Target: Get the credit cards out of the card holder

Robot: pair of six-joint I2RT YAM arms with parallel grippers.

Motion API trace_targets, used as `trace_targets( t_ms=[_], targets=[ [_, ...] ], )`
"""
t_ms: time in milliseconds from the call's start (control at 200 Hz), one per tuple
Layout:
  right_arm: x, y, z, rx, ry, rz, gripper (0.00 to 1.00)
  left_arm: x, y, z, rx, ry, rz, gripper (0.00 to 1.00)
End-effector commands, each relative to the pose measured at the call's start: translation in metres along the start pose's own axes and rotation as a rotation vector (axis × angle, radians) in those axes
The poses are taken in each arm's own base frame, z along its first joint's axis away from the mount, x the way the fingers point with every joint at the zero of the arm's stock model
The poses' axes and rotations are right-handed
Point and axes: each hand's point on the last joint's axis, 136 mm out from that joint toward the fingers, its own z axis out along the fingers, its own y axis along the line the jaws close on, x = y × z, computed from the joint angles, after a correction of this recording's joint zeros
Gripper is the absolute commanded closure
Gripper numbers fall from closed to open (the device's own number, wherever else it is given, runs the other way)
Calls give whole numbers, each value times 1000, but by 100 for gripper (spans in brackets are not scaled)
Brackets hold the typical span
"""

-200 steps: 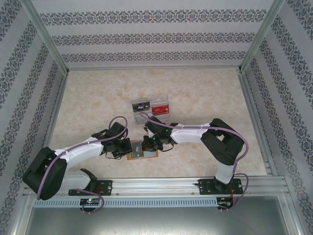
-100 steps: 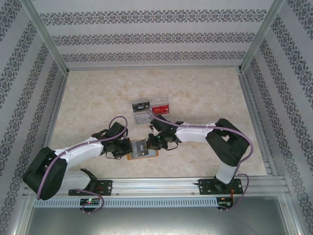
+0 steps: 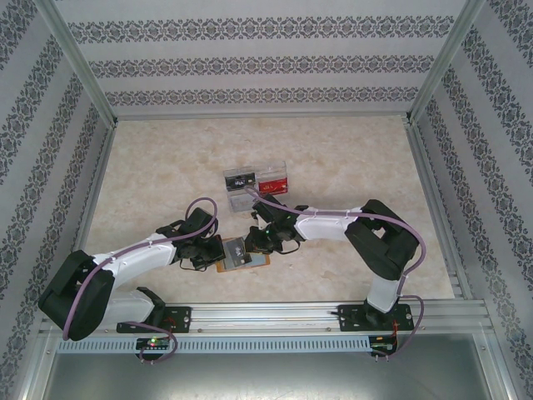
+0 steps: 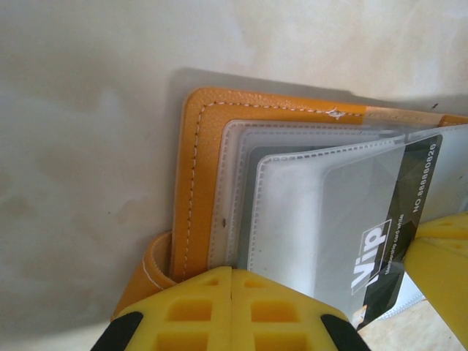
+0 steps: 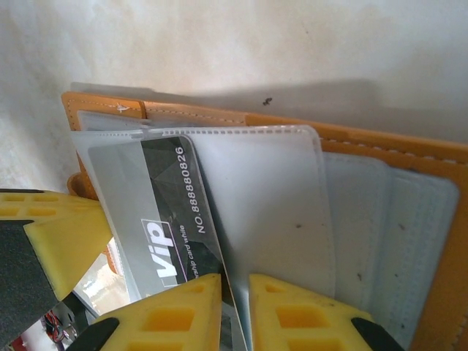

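A pale, marble-veined table (image 3: 166,167) is seen from above, boxed in by walls (image 3: 266,62) papered in bands of grey floral pattern and edged by bare aluminium frame (image 3: 75,58). Near the front edge, between the two arms, the card holder (image 3: 258,262) is laid open and flat. Up close its cover (image 4: 191,183) is shown as orange-tan leather-look material with white stitching and rounded corners, and frosted plastic sleeves (image 4: 307,219) are fanned over it. A grey VIP card (image 5: 172,219) with a black band is seen tucked in the front sleeve; "Vip" and "NO. 8888…" can be read, the later digits and small print less surely. The left gripper (image 4: 232,272) is shown with yellow pads pressed together over the holder's near edge. The right gripper (image 5: 235,278) is held with a slim gap, the card's edge running into it; a firm pinch cannot be confirmed. Farther back, a clear tray (image 3: 285,165) is seen holding a dark card (image 3: 240,179) and a red card (image 3: 271,185) with white marks.
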Motion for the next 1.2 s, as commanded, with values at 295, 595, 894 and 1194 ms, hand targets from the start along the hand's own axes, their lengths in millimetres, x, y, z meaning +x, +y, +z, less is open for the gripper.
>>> trace_targets(
  t_ms=[295, 595, 894, 1194],
  targets=[
    [4, 18, 7, -49, 26, -55, 80, 5, 21, 4, -77, 19, -17, 100],
    [6, 0, 5, -3, 17, -20, 95, 4, 20, 3, -77, 19, -14, 100],
    [5, -20, -11, 29, -43, 14, 96, 5, 21, 3, -78, 19, -13, 100],
    [2, -32, -26, 42, -72, 24, 96, 5, 20, 2, -75, 19, -9, 100]
  ],
)
